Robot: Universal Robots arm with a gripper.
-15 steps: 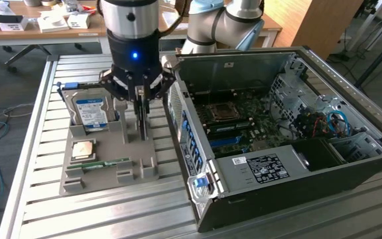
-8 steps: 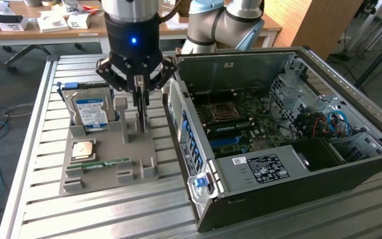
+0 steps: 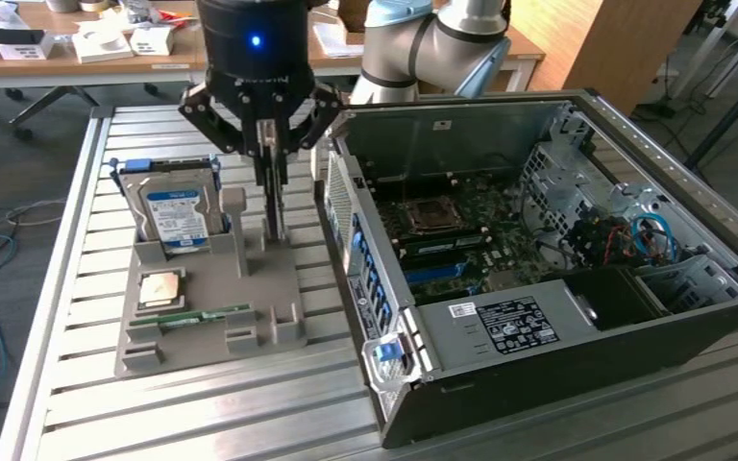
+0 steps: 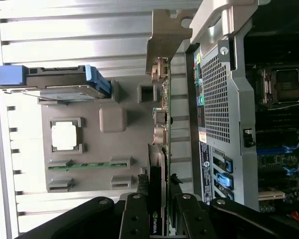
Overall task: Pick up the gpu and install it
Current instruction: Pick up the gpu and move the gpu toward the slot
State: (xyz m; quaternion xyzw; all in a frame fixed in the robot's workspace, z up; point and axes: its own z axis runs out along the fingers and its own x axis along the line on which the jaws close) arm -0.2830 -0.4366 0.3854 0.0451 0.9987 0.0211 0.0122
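Ribbed aluminium table (image 3: 215,403) nearest me, bare slats. Reading the exterior view as a clock face centred on the grey holder tray (image 3: 215,279): a narrow green memory stick (image 3: 189,318) lies in its groove at six o'clock, a square processor chip (image 3: 161,288) sits in a pocket at about eight, and a hard drive (image 3: 174,216) with a blue-white label stands on edge at ten. At one o'clock the gpu (image 3: 274,216) stands upright and edge-on at the tray's slotted corner. Presumably it is parked on edge so fingers can drop from above and pinch its flat faces. The gripper (image 4: 158,199) does just that: jaws drawn in from both sides and clamped on the card's upper edge, with the silver bracket (image 4: 164,37) pointing away from the wrist. Cannot tell whether the card's lower edge has cleared the slot. At three o'clock, just beside the tray, the computer case (image 3: 536,394) lies on its side with the panel off and the motherboard (image 3: 472,226) facing up. That looks arranged so a card can go in vertically. Beyond, at twelve, the arm (image 3: 433,43) rises behind the case, and a cluttered desk (image 3: 36,67) runs along the back.
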